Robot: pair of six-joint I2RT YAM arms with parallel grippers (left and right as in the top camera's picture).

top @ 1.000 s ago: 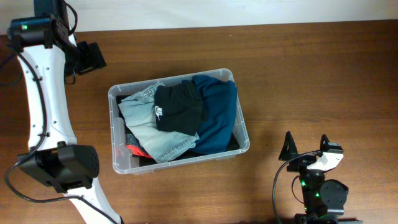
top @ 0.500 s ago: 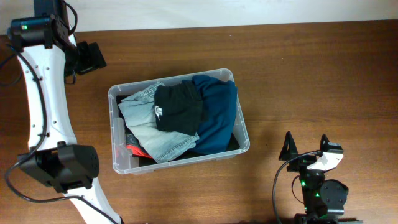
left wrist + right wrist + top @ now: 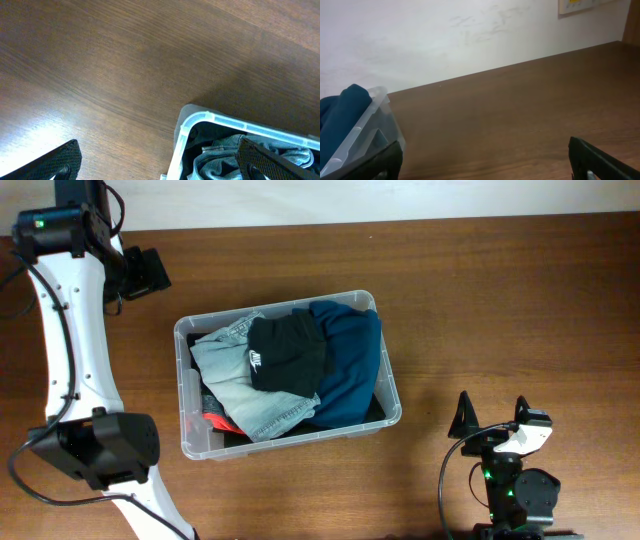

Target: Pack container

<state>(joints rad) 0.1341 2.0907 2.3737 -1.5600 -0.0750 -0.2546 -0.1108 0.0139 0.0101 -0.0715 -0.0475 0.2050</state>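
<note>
Two grippers stand spread wide and empty, so we begin with them. Our left gripper [image 3: 162, 162] has its jaws fully apart. Its black fingers [image 3: 57, 162] show a fine cross-hatched face at the two lower corners of the wrist view. Between them we see bare wood and one rounded corner of the tub with some denim inside. From overhead it hangs at the far left of the table, off the tub's far-left corner and apart from it, on a smooth white arm [image 3: 75, 330] with black joint housings. Our right gripper [image 3: 492, 420] is parted just as wide. Its two pointed black fingertips [image 3: 462, 418] aim toward the far side of the table from the near right, well apart from the tub, and hold nothing.

The large clear plastic rectangular container [image 3: 184, 370] sits on the brown wood-grain table [image 3: 500, 300], left of centre and slightly skewed to the table's edges. Its walls are glossy and see-through, its corners rounded, its rim a thick lip. Soft, rumpled clothes fill it to the rim:

- A dark teal-blue garment [image 3: 350, 365] lies along the right side and swells over the edge.
- A black fabric piece with a small white logo [image 3: 288, 352] lies on top in the middle.
- A pale, faded blue denim garment [image 3: 235, 380] is crumpled on the left.
- A slip of orange-red cloth [image 3: 212, 420] shows low in the near-left corner, under the denim.

In the right wrist view the teal cloth bulges above the clear rim at the left. A matt white wall [image 3: 445, 35] stands behind the table's far edge.
</note>
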